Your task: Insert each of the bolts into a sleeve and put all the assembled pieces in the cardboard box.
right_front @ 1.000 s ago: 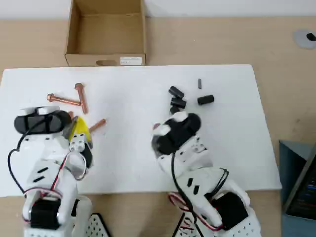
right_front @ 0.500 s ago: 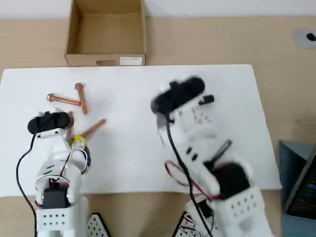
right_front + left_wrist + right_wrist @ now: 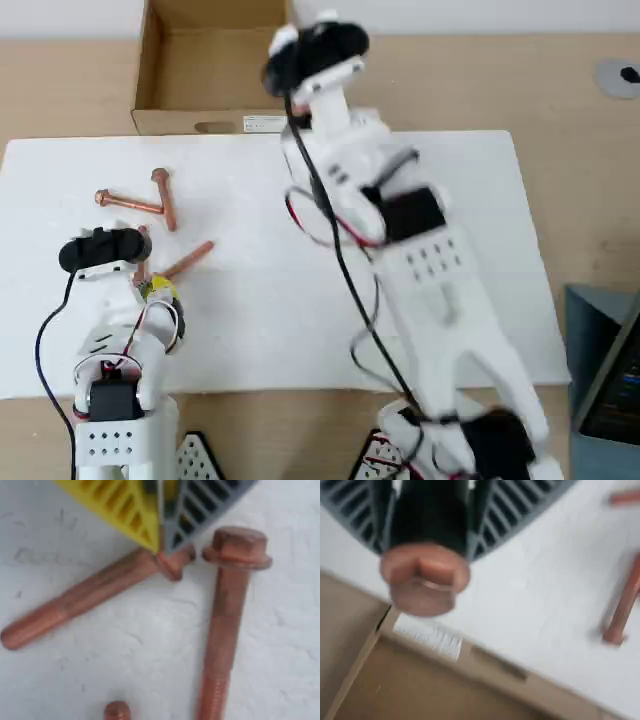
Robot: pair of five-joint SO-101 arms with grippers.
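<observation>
My right gripper (image 3: pixel 430 545) is shut on a black sleeve (image 3: pixel 430 515) with a copper bolt head (image 3: pixel 425 580) sticking out of its end. It hangs over the front wall (image 3: pixel 485 665) of the cardboard box (image 3: pixel 215 70), near its right corner, where the right arm (image 3: pixel 315 50) ends in the high view. My left gripper (image 3: pixel 161 550), yellow and grey, is shut with its tips touching the head of a lying bolt (image 3: pixel 80 597). A second bolt (image 3: pixel 225 625) lies beside it. Two more bolts (image 3: pixel 128 203) (image 3: pixel 165 198) lie farther up the white mat (image 3: pixel 250 300).
The right arm's body (image 3: pixel 400 230) stretches across the middle of the mat and covers the spot behind it. A grey device (image 3: pixel 605 370) stands off the mat at the right edge. The box's floor (image 3: pixel 420 695) is bare where it shows.
The right arm swung from the mat's middle up to the box's front right corner, carrying the sleeved bolt. The left arm drew in and lowered over the bolts, then held still.
</observation>
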